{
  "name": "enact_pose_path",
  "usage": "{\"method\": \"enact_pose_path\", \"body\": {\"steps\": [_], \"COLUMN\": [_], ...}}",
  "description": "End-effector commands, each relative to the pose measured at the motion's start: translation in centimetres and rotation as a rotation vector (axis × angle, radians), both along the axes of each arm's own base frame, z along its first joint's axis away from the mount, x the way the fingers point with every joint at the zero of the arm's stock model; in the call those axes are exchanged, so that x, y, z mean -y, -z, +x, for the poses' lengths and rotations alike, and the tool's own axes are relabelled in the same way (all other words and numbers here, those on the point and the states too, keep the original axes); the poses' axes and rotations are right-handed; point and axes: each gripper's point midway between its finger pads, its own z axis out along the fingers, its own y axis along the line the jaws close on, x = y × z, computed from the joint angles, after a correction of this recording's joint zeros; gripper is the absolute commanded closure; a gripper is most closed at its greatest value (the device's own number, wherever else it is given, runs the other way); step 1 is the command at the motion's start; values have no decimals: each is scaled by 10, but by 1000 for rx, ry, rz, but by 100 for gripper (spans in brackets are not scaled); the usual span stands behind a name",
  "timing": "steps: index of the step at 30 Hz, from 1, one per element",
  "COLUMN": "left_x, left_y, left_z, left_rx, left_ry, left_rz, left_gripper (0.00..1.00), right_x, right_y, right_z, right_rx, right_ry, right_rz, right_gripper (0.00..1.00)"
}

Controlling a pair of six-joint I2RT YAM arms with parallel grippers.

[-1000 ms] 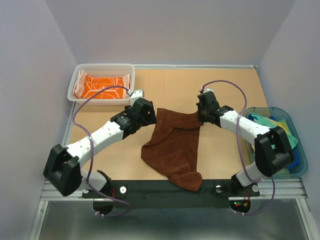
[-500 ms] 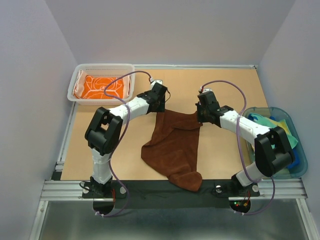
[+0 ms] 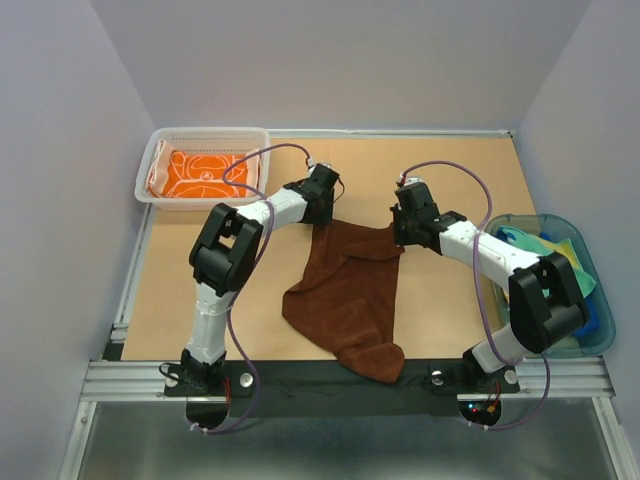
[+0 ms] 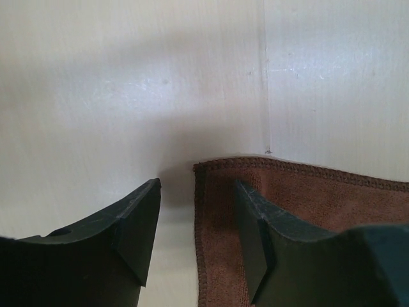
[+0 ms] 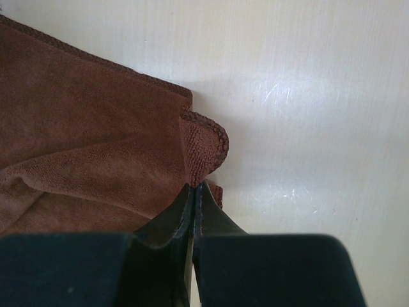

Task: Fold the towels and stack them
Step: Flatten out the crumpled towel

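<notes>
A plain dark brown towel (image 3: 350, 290) lies rumpled in the middle of the table, its near end hanging over the front rail. My left gripper (image 3: 326, 206) is at its far left corner. In the left wrist view the gripper (image 4: 197, 195) is open, with the towel's hemmed corner (image 4: 199, 169) between the fingers and one finger over the cloth (image 4: 319, 198). My right gripper (image 3: 403, 232) is at the far right corner, and its jaws (image 5: 193, 187) are shut on a pinched-up fold of the brown towel (image 5: 96, 147).
A white mesh basket (image 3: 208, 133) at the back left holds a folded orange towel with white circles (image 3: 205, 172). A translucent blue-green tub (image 3: 600, 330) at the right edge holds green, yellow and blue towels (image 3: 545, 245). The black front rail (image 3: 300, 385) runs between the arm bases.
My left arm has swung from the left side of the table to the brown towel's far left corner, and its jaws have narrowed. The right arm and the towel have not moved.
</notes>
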Motion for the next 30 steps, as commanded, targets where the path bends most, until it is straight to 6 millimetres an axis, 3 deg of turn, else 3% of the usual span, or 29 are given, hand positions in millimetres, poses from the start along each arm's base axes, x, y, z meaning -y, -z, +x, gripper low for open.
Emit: {"method": "enact_pose_path", "body": {"steps": [1,6,13,14,19,21,24,29,30], "left_x": [6,-5,-14,-15,-20,-22,-29,-43,-51], "left_y": [-7,14,48,52,49,43,13,-94,-122], "left_z": [1,-3,-19,-21,-19,-16,-4,30,36], "left_rx": [5,-29,-117,-129,-116,-100,-30,178,233], "left_ry": [10,-17,-27,-29,-35,-36,-55,-103,-129], "left_rz": [-26,31,84,89,98,104,124,120,118], "left_gripper": [40,43,67,74,100,100,100,100,100], "right_x": [-4,-5,-7,-8,-11,-11,-12,2,7], "right_y": [-5,-2,2,2,-2,-4,-19,-69,-94], "right_z": [10,10,10,11,18,21,35,74,89], "right_rx": [44,38,32,32,45,51,94,222,277], "right_ry": [-8,-8,-11,-13,-16,-15,-2,65,91], "right_rz": [22,27,30,33,37,34,27,22,40], "right_gripper": [99,99,99,99,99,99,99,99,99]}}
